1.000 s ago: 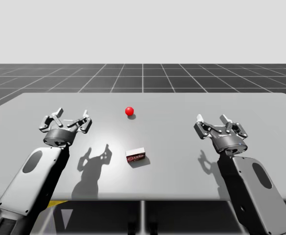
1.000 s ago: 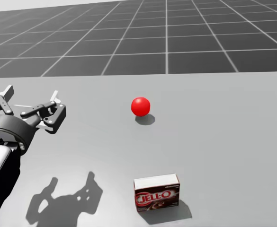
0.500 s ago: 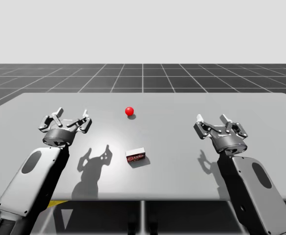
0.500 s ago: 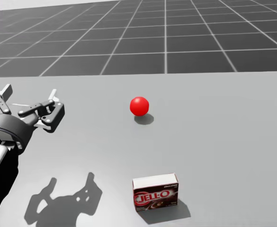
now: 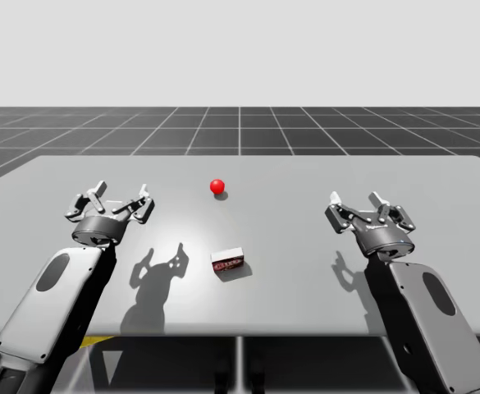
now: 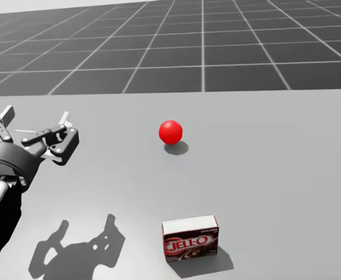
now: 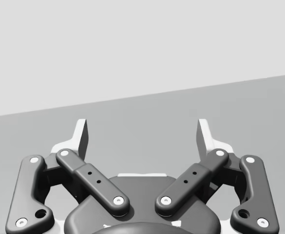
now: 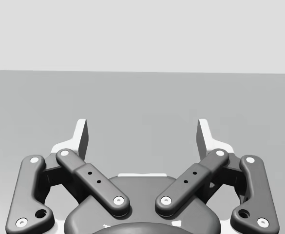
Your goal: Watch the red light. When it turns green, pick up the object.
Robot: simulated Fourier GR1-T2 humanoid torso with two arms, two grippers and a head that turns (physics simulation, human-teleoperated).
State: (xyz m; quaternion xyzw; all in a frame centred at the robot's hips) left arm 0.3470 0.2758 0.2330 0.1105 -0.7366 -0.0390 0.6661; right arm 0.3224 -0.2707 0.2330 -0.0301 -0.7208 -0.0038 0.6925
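Status: waiting phase. The light (image 5: 217,186) reads red and pickup has not begun. The dark red box (image 5: 227,262) lies at 6 o'clock from the light. Left gripper (image 5: 121,191) and right gripper (image 5: 356,199) – fingers spread, empty, well apart from the box.

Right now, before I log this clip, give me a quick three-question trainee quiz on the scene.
1. True or false: the light ball on the table is green.
2. Fill in: the left gripper and the right gripper are both ____.
3. The dark red box lies: A) between the left gripper's fingers; B) on the table, nearer me than the light ball; C) on top of the light ball.
Key: 1 false, it is red. 2 open, holding nothing. 3 B.
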